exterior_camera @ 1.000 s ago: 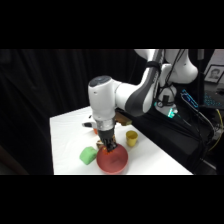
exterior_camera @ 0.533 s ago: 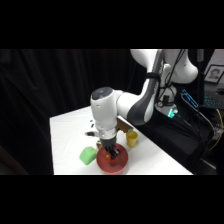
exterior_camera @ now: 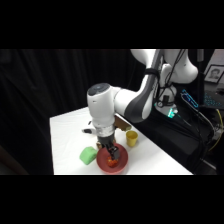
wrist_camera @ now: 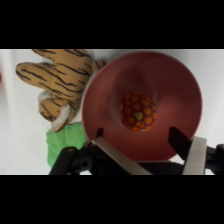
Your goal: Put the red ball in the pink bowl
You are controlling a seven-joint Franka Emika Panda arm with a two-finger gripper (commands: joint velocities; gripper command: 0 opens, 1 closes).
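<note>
The pink bowl (wrist_camera: pixel 185 85) fills the wrist view, and the red ball (wrist_camera: pixel 138 111), dotted with orange and yellow, lies at its bottom. My gripper (wrist_camera: pixel 137 136) hangs just over the bowl's near rim. It is open, its two fingers (wrist_camera: pixel 107 149) spread wider than the ball and touching nothing. In the side view the gripper (exterior_camera: pixel 111 153) reaches down into the pink bowl (exterior_camera: pixel 123 163) at the table's front edge, and the red ball (exterior_camera: pixel 113 161) shows as a small orange-red spot inside.
A green block (exterior_camera: pixel 88 156) sits just left of the bowl, also seen as the green block (wrist_camera: pixel 65 142). A striped tiger plush (wrist_camera: pixel 65 82) lies beside the bowl. A small yellow cup (exterior_camera: pixel 131 138) stands behind and to the right of it.
The arm has hardly moved, but the gripper has opened over the bowl. The bowl, the block and the cup have stayed put.
</note>
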